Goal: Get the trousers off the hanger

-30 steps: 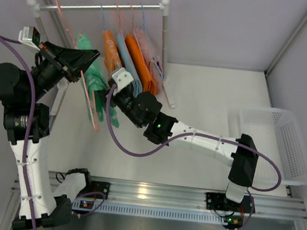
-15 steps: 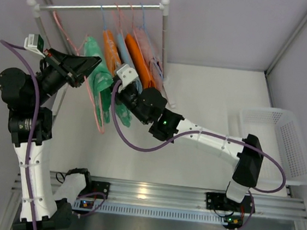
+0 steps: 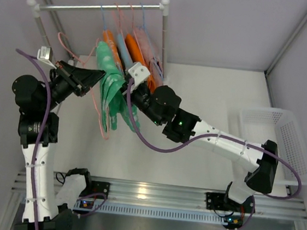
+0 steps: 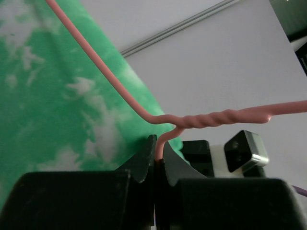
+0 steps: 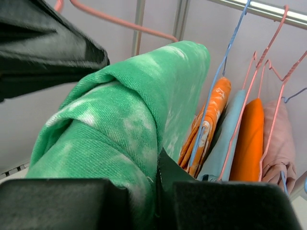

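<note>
White table (image 3: 216,94), clothes rail (image 3: 99,6) far left. Left gripper (image 4: 157,152) clamped on the hanger (image 4: 211,117) neck. Right gripper (image 5: 156,168) pinching the trousers (image 5: 124,110), which drape over that hanger, between both grippers.

Overhead wide, wrists close, seemingly sharing trousers (image 5: 124,110)

The left gripper (image 4: 158,149) pinched the thin pink wire of the hanger (image 4: 211,118) between its two black fingers (image 4: 143,162), just below the twisted neck. From that twist one strand climbed up and left across the mint-green trousers (image 4: 57,105), whose white-blotched cloth filled the left of the frame, and the twisted neck ran off to the right edge. A grey strip (image 4: 177,28) slanted across the pale background.
</note>
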Robot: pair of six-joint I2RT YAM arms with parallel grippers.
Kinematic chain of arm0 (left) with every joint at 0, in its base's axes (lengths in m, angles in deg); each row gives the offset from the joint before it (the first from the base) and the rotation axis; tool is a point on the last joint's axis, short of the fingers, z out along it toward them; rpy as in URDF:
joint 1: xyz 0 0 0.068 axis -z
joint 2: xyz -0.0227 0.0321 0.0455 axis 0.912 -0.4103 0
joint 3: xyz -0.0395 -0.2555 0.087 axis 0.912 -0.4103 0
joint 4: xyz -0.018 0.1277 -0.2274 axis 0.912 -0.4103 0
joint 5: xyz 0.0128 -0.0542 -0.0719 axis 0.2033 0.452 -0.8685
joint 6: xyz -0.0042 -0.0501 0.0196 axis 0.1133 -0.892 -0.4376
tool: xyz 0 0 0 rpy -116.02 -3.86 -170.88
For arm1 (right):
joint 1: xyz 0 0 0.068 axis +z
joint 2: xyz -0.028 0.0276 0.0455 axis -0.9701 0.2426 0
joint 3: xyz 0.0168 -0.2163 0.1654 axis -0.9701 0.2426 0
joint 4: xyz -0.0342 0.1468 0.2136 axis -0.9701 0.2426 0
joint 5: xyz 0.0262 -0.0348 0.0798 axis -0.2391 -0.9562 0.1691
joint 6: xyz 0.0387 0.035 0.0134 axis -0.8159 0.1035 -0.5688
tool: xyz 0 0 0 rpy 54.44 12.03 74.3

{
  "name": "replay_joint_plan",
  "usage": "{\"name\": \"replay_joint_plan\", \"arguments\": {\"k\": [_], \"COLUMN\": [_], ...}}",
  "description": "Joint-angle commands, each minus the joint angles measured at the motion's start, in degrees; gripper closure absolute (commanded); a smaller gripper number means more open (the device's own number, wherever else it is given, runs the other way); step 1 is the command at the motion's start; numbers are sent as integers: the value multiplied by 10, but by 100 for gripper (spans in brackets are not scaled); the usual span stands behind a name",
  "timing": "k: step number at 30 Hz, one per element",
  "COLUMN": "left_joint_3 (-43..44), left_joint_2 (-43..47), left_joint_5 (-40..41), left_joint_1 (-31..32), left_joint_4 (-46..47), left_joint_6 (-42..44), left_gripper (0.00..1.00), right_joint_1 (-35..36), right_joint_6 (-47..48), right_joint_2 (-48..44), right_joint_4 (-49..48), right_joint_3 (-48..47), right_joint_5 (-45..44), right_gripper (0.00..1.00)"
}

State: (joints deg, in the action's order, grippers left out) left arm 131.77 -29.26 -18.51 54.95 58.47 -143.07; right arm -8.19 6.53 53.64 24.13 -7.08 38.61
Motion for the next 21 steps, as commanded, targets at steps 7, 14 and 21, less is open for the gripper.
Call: {"name": "replay_joint_plan", "arguments": {"k": [7,14,21], "left_joint_3": [-51,-91,-124], "left_joint_2": [18,41,71], "left_joint_5": [31,53,66], "left_joint_1": [0,0,0], "left_joint_4": [-23,-74,-128], "left_joint_6": [85,112,138], "left_gripper": [100,100,100], "right_joint_1": [13,25,25], "right_joint_6": [-27,-27,0], "right_joint_2": [-109,-126,-139], "right_joint_4": [-45,-29,-40], "right_joint_3": [-51,-87,-112], "right_joint_5": [19,7,-20], "right_gripper": [100,100,100]}}
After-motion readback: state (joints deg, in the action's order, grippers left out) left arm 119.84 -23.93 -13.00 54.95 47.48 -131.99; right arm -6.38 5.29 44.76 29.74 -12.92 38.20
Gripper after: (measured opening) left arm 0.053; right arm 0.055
